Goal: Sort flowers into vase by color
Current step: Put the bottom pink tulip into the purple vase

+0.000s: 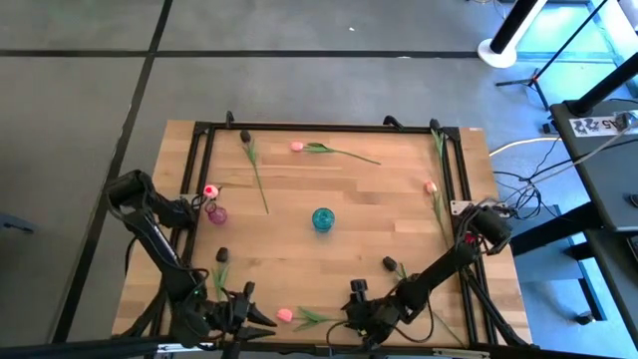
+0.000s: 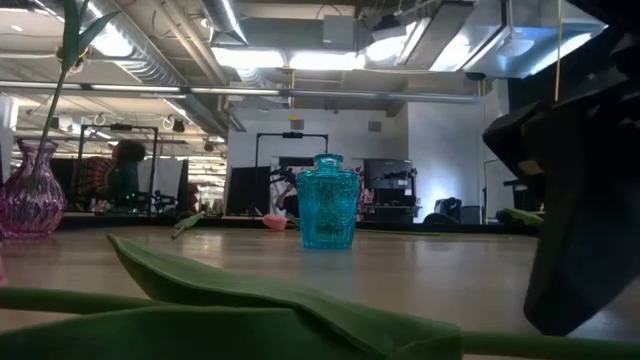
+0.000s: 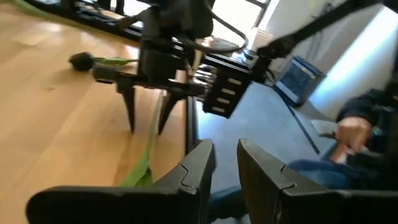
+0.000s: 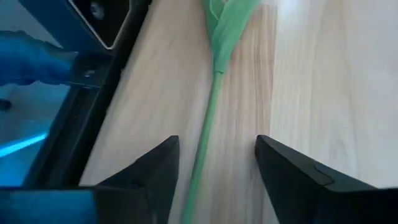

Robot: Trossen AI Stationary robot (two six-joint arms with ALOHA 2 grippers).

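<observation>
My right gripper [image 4: 214, 168] open astride pink tulip [image 1: 285, 315] stem [image 4: 211, 118], table 6 o'clock edge; thin stem may slip. Left gripper [image 3: 225, 168] empty, narrow gap.

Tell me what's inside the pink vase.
One flower stands in the pink vase, its pink bud above the rim. In the low view its green stem rises out; the stem's bottom end isn't discernible.

The table [image 1: 329, 189] is pale wood with a straight grain, framed in black. At its centre stands a teal glass vase [image 1: 323, 219] with a ribbed pattern; near the left edge, a pink-purple cut-glass vase [image 1: 216, 213]. The flowers [image 1: 297, 147] have green stems, with pink or dark maroon buds. Both arms are black.
</observation>
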